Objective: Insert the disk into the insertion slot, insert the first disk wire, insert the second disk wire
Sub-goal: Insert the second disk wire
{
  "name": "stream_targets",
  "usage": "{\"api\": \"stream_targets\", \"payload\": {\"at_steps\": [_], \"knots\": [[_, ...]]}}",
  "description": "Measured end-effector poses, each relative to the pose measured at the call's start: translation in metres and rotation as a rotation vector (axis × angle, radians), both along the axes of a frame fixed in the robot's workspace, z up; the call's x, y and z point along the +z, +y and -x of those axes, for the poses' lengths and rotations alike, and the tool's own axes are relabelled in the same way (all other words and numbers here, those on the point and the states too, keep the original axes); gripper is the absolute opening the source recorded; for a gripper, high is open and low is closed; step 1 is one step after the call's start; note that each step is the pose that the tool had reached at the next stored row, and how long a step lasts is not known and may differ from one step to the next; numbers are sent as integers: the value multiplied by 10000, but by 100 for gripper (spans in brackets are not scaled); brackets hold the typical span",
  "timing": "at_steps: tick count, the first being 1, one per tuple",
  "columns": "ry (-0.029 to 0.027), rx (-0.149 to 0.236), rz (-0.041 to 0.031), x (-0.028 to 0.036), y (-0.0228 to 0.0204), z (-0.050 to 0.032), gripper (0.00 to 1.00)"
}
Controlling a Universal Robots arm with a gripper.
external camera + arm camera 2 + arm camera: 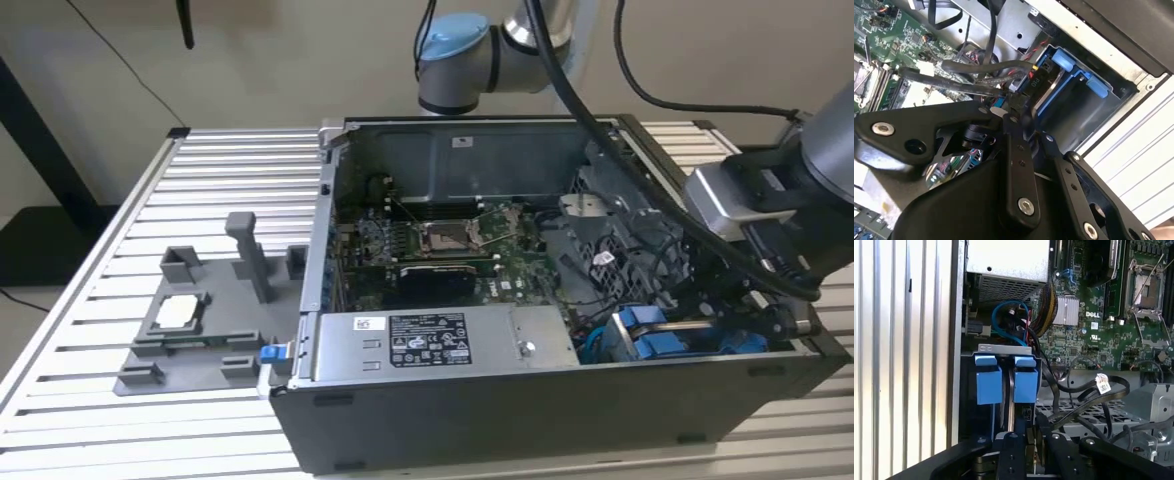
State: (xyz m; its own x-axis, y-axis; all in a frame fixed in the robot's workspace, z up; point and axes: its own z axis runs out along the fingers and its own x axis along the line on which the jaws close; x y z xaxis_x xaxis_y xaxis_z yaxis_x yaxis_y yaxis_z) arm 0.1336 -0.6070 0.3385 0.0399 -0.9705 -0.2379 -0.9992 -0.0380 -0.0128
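Hovering inside the open computer case (441,420), gripper (1024,116) beside the insertion slot (1074,95), fingers closed around a black wire (979,66) connector, motherboard (1114,315) nearby.

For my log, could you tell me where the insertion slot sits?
In the exterior view, the insertion slot sits at the case's near corner on that view's right, beside the long grey box.

A table of pale ribbed metal slats (120,240) carries an open dark grey computer case (534,420). Beside it, toward the exterior view's left, sits a grey plastic fixture tray (200,330).
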Motion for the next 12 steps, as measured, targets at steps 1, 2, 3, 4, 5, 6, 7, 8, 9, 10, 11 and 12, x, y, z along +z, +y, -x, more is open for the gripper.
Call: {"api": "stream_targets", "payload": {"at_steps": [1,2,3,4,5,6,7,8,9,10,11,12], "knots": [[-1,-1,-2,8,0,0,24],[-1,-2,0,25,1,0,24],[-1,-4,-1,47,0,0,24],[0,-6,0,72,0,0,24],[0,-8,0,96,0,0,24],[-1,-10,1,119,0,0,24],[-1,-10,2,142,0,0,24],[-1,-10,5,165,0,0,24],[-1,-11,22,187,0,0,24],[-1,-10,61,202,2,1,24],[-1,-10,135,210,4,1,24],[-1,-10,245,212,6,2,24]]}}
